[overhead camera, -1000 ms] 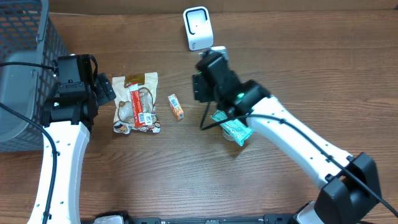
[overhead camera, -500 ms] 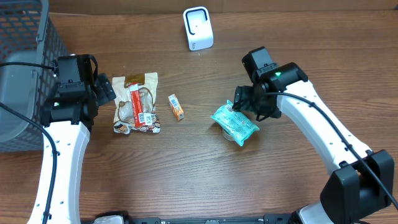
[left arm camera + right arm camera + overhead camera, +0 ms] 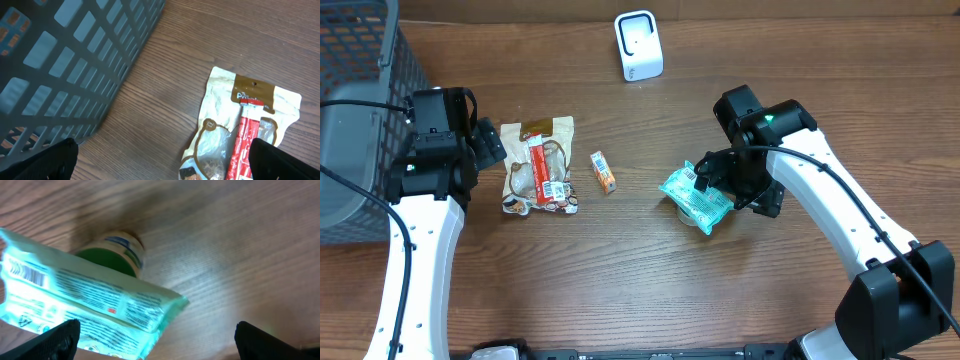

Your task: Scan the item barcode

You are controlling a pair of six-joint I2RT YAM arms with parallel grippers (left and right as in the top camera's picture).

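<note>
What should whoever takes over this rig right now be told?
Left gripper: open, empty, hovering between the basket and the snack bag.
Right gripper: open, empty, over the teal packet, which lies on a green tub, barcode up.
Scanner stands at the table's far side; an orange box lies beside the snack bag.
Done: nothing held.
Left: grasp an item and show its barcode to the scanner.
</note>
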